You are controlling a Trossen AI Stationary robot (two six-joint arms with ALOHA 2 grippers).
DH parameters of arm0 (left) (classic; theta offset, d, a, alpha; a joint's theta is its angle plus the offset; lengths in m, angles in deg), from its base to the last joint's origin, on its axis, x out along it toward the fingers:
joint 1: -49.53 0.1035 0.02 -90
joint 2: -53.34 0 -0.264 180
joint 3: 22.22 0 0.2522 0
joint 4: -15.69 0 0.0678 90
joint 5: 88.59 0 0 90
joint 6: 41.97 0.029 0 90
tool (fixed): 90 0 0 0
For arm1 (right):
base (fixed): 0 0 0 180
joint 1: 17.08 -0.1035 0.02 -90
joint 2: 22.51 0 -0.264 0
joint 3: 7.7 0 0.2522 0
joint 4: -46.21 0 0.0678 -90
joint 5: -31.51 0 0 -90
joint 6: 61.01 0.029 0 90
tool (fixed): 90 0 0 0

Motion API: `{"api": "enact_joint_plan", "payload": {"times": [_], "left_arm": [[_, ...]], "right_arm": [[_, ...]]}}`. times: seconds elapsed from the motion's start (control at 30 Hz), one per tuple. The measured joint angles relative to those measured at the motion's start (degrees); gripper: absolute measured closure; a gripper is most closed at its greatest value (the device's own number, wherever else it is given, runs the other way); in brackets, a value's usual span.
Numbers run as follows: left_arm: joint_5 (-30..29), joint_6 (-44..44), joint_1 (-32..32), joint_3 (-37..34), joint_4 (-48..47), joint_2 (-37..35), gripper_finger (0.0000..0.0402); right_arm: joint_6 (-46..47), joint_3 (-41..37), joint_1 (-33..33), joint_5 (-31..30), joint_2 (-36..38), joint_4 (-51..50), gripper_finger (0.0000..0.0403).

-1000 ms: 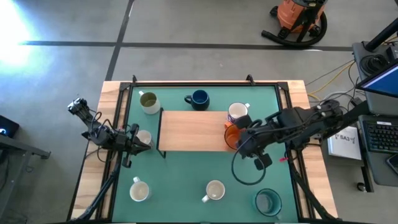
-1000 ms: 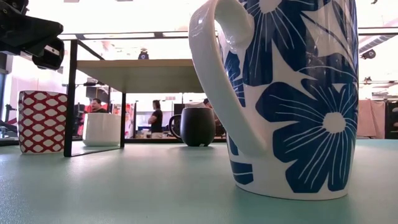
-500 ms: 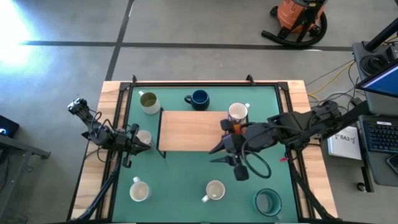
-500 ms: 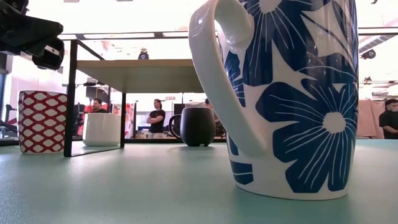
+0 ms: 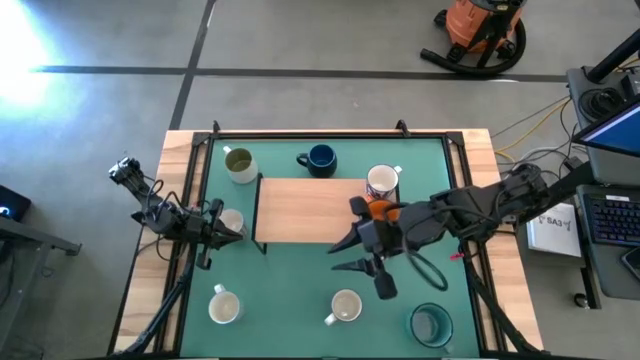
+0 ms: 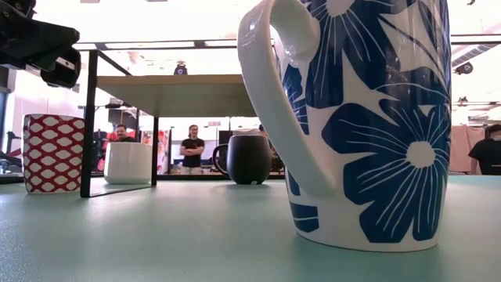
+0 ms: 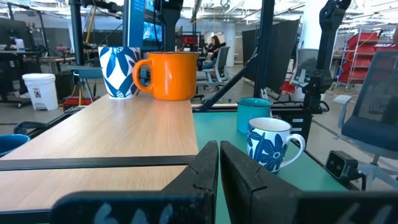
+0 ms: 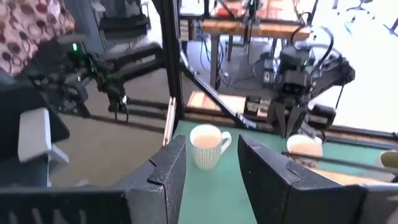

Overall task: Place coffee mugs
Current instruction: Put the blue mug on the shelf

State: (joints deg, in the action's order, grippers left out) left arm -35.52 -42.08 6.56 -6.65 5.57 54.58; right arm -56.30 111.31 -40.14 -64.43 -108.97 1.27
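Change since a second ago: your right gripper (image 5: 345, 254) has come off the orange mug (image 5: 380, 210) and swung out over the green mat (image 5: 300, 290), in front of the wooden shelf (image 5: 305, 210).
Right gripper: fingers partly open, pinching nothing, hanging clear of every mug.
Left gripper (image 5: 238, 229): fingers pressed together, parked at the shelf's left end, just beside a white mug (image 5: 231, 219).
Orange mug: you see it standing upright on the shelf's right end, with the white patterned mug (image 5: 382, 182) right behind it.
Olive green mug (image 5: 239, 162): back left of the mat.
Navy mug (image 5: 320, 158): back centre, behind the shelf.
Front row: cream mug (image 5: 223, 304) at left, white floral mug (image 5: 346, 305) in the middle, teal mug (image 5: 431, 324) at right.
Low view: the blue-flowered mug (image 6: 368, 117) fills your foreground; a red-lattice mug (image 6: 52, 153) stands far left.
Room: people (image 6: 190, 149) stand well beyond the table.
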Motion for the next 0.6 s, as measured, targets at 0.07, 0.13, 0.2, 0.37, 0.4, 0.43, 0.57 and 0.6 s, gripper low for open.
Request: {"api": "enact_joint_plan", "payload": {"times": [0.07, 0.13, 0.2, 0.37, 0.4, 0.43, 0.57, 0.6], "left_arm": [[0.01, 0.0, 0.01, 0.0, 0.0, 0.02, 0.0402], [0.02, -0.02, -0.01, 0.0, 0.0, 0.0, 0.0402], [0.01, -0.01, -0.01, 0.0, -0.01, 0.02, 0.0402], [0.01, 0.0, 0.0, 0.0, 0.0, 0.01, 0.0402], [0.02, 0.0, 0.01, 0.0, 0.0, 0.02, 0.0402], [0.02, 0.0, 0.0, 0.0, 0.0, 0.0, 0.0402], [0.0, 0.0, 0.0, 0.0, 0.0, 0.01, 0.0402], [0.0, -0.01, 0.01, 0.0, 0.0, 0.0, 0.0402]], "right_arm": [[0.09, -0.07, 0.01, 0.02, -0.12, -0.01, 0.0268], [0.14, -0.05, 0.03, -0.02, -0.06, 0.17, 0.0268], [-0.58, -0.04, 0.05, -0.02, -0.01, 0.19, 0.0268], [-0.24, -0.07, 0.05, 0.02, 0.0, -0.2, 0.0268], [-0.15, -0.07, 0.05, 0.05, 0.05, -0.1, 0.0268], [0.02, -0.07, 0.05, 0.05, 0.05, 0.41, 0.0268], [1.8, -0.04, 0.05, 0.13, -0.31, 4.4, 0.0268], [1.99, -0.04, 0.05, 0.0, -0.45, 4.5, 0.0268]]}}
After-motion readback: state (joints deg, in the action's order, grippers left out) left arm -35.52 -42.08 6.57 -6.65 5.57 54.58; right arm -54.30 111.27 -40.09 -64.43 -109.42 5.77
